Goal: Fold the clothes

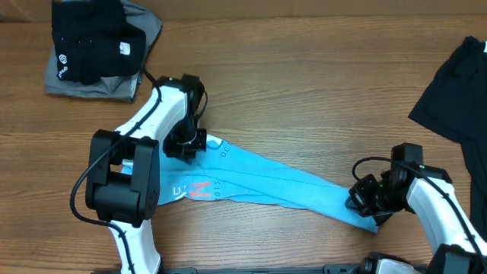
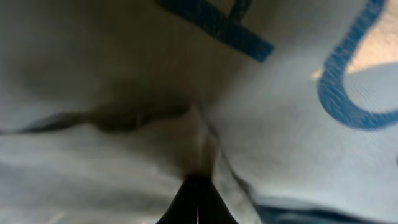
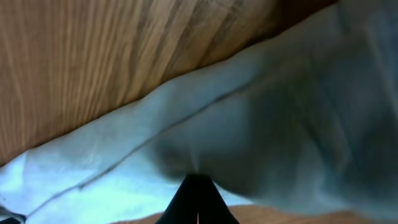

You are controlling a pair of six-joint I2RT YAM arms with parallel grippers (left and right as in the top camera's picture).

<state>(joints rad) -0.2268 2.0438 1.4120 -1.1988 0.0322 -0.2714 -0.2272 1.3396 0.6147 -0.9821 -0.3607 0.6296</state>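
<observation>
1. T-shirt (image 1: 259, 183): light blue, lying on the table (image 1: 304, 91). It is drawn into a long, narrow band running from left of centre down toward the right front. White lettering and a red-orange mark show near its left end.
2. Left gripper (image 1: 185, 144): down on the T-shirt's upper left end. In the left wrist view the fingertips (image 2: 198, 202) are pressed together, pinching the fabric. The cloth puckers toward them, and blue letter strokes fill the upper right, close to the lens.
3. Right gripper (image 1: 367, 199): at the T-shirt's lower right end, near the table's front edge. The fingertips (image 3: 198, 198) are closed together on the cloth. A seam line runs across the fabric, with wood grain beyond.
4. Back left corner: a black garment (image 1: 91, 42) sits folded on top of a grey garment (image 1: 106, 85), well apart from the T-shirt.
5. Right edge: black cloth (image 1: 456, 91) lies loose, partly out of frame, not touching the T-shirt.
</observation>
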